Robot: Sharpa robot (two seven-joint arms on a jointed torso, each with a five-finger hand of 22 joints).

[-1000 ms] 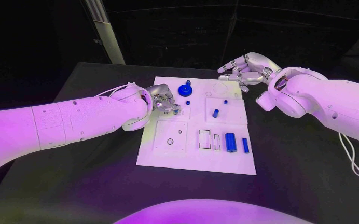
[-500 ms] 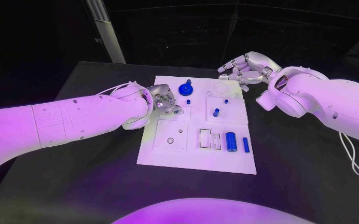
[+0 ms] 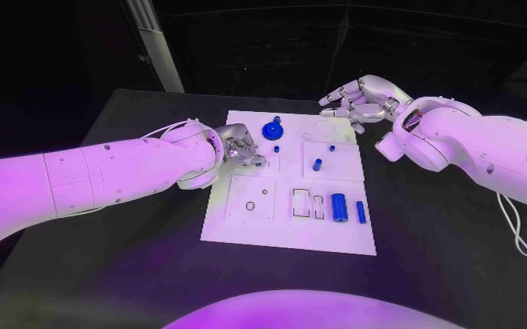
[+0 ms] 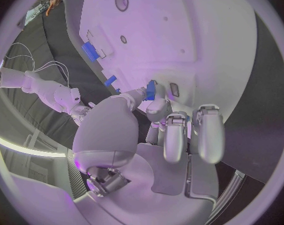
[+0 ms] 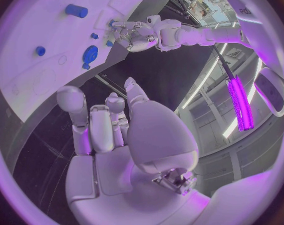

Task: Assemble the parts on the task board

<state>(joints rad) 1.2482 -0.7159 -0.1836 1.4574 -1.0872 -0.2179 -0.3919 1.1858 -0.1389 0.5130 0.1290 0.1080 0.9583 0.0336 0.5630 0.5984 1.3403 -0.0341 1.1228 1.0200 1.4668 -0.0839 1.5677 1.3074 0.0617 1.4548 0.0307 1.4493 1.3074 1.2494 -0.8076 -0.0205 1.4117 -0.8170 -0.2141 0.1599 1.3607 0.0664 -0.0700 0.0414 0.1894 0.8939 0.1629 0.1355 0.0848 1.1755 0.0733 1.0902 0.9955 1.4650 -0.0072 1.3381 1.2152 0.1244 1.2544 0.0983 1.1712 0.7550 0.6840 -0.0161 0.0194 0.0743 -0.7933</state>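
A: Where does the task board (image 3: 288,226) sit?

B: In the middle of the black table (image 3: 132,268), long side running away from the robot. Several blue parts lie or stand on it. A round blue knob-shaped part (image 3: 273,131) is at the far end, a small blue peg (image 3: 276,149) just near of it, and another short blue peg (image 3: 316,165) stands toward the right of the middle. At the near right, a thick blue cylinder (image 3: 340,208) lies beside a thin blue bar (image 3: 360,212), close to each other.

A: What is the left hand doing?

B: The left hand (image 3: 241,151) is over the left edge of the board, about level with the small pegs. In the left wrist view its fingertips (image 4: 156,105) pinch a small blue part (image 4: 151,90) between thumb and a finger; the other fingers are loosely curled beside it.

A: Is that part seated in the board?

B: That cannot be told; the fingers hide its lower end.

A: And the right hand?

B: The right hand (image 3: 358,104) is past the far right corner of the board, well apart from every part. Its fingers are spread and slightly bent, and the right wrist view shows nothing in them (image 5: 98,125).

A: Anything else on the board?

B: Outlined recesses in the near half, including a rectangular slot (image 3: 300,202) left of the thick cylinder.
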